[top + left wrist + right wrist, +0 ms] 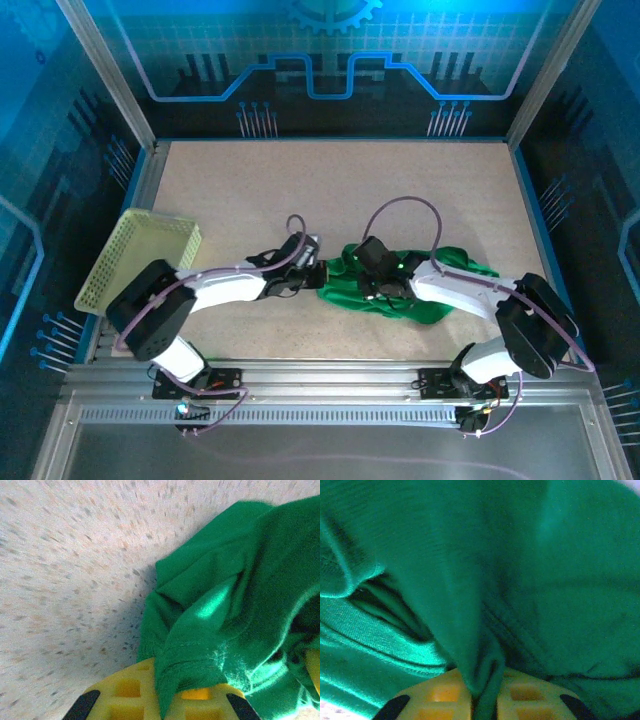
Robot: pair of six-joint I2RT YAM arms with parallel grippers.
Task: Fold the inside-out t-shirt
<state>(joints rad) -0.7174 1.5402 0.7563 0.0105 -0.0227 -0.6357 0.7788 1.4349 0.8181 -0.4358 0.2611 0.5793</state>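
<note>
At nine o'clock on the speckled beige table (330, 190) in the overhead view, a pale yellow-green perforated plastic basket (150, 250) sits tilted over the edge, well apart from the work.

Next comes the left gripper (308, 272), which reaches the nine o'clock edge of the plain bright-green soft fabric t-shirt (455, 268). In its wrist view the yellow fingers (125, 690) are closed, with a hemmed edge of the t-shirt (240, 590) drawn down between them. It has hold of the cloth.

The t-shirt lies in a crumpled heap toward five o'clock of the table's centre, near the front edge. No sleeve, collar or flat panel can be made out.

The right gripper (380, 285) is down on the heap, left of its middle. In its wrist view the jaws are pinched together on a ridge of fabric (545, 580) that rises between the fingers (520, 695).

By my judgement the task is at an early stage. Both grips are set, but nothing is spread or smoothed, and no fold has been made. The cloth has yet to be lifted apart, laid flat and folded.
</note>
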